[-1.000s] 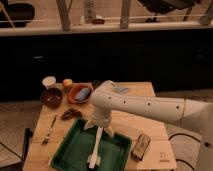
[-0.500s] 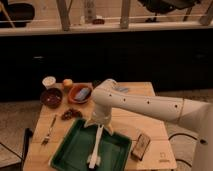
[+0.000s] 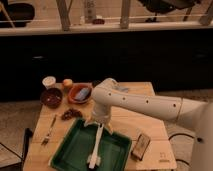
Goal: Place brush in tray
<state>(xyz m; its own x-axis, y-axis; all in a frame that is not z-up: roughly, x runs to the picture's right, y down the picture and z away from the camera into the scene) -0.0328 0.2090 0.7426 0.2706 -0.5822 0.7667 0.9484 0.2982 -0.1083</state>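
The slim white long-handled brush (image 3: 96, 145) lies inside the large shallow green rectangular tray (image 3: 74, 148). It runs lengthwise down the middle of the tray, with its wider head towards the near rim. The robot's white two-finger gripper (image 3: 98, 125) hangs over the tray's far edge, right at the upper end of the handle. Its fingers look spread apart, one on each side of the handle, rather than clamped on it.

Judging from this, the placing looks all but finished and the release is already done. The next move calls for a straight lift up and away, so that neither finger catches the handle and drags the brush back out.

The tray sits on the near part of the light wooden desk (image 3: 135, 120). A thin metal fork (image 3: 50, 131) lies just to its left, and a small dark rectangular block (image 3: 141, 146) lies just to its right. Behind it are a reddish-brown clump (image 3: 71, 114), a round orange-brown bowl (image 3: 80, 93) and a dark red bowl (image 3: 51, 97). A white cup (image 3: 49, 81) and a small orange fruit (image 3: 67, 83) stand further back. None of these blocks an upward retreat, though the clump sits near the gripper.
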